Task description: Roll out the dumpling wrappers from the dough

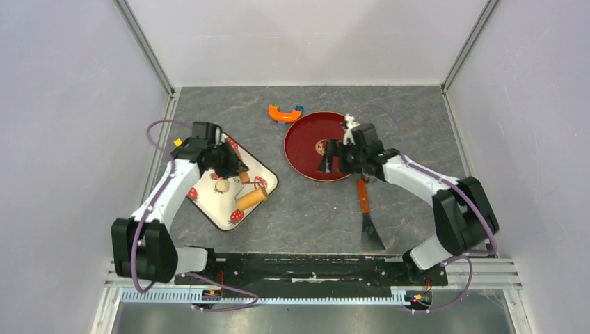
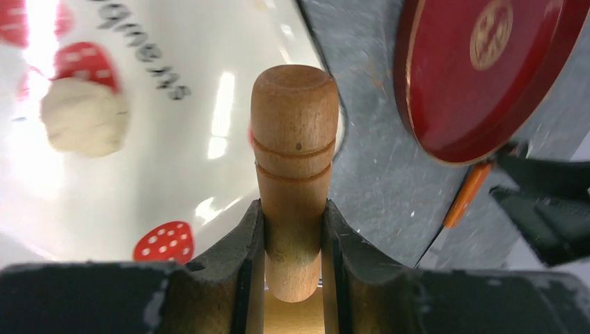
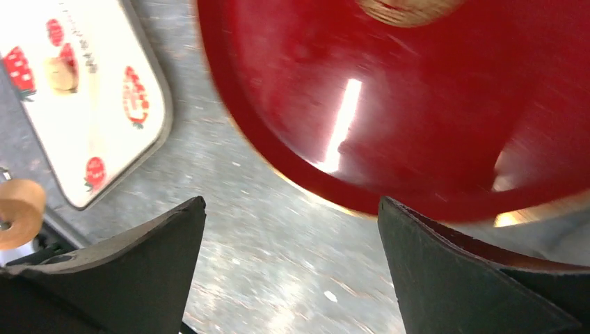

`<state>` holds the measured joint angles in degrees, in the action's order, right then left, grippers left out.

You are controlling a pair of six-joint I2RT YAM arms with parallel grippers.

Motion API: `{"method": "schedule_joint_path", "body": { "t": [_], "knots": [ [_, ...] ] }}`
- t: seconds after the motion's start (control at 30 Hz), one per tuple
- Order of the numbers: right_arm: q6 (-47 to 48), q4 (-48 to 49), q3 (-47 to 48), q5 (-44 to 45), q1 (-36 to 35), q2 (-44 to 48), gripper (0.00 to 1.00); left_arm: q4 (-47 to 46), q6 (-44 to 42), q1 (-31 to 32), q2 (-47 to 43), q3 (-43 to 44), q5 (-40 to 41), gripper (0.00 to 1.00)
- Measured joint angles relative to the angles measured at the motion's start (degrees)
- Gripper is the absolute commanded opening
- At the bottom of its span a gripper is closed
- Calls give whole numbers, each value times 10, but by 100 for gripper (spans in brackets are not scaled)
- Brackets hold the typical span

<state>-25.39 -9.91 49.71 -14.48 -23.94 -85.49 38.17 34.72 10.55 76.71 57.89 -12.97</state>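
The worktop (image 1: pixel 306 209) is dark grey with pale, marble-like veins. Plain pale walls (image 1: pixel 69 104) close it in on three sides, with metal rails running up the far corners.

Toward the left edge lies a white tray (image 1: pixel 212 205) printed with red strawberries. Dark lettering runs across it, but in my left wrist view it is upside down and cut off, so I cannot read it. The dough (image 1: pixel 222 186) sits near the middle of this tray as a small pale lump.

My left pincer (image 2: pixel 292 229) is clamped on the wooden handle of the rolling pin (image 1: pixel 252 197). The roller's thick barrel lies over the tray's right corner, just beside the dough.

Toward the far edge, near the middle, is a round red plate (image 1: pixel 306 136) with a gold emblem (image 1: pixel 321 147) at its centre, too small to read. My right pincer (image 3: pixel 292 229) hangs over the plate's near rim with its jaws spread wide and nothing between them.

An orange and blue curved toy (image 1: pixel 285 113) lies beyond the plate by the far edge. A scraper (image 1: pixel 367 209) with an orange handle and a black blade lies toward the near right.
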Motion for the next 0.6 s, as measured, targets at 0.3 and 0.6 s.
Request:
{"method": "schedule_joint_path", "body": {
  "t": [0.3,0.6],
  "knots": [
    [-10,12,150,-51,-111,-144,90,-21,17,-85,-147,-45,-39,2],
    [4,12,181,-87,-103,-144,92,-35,-58,-66,-143,-45,-153,2]
  ]
}}
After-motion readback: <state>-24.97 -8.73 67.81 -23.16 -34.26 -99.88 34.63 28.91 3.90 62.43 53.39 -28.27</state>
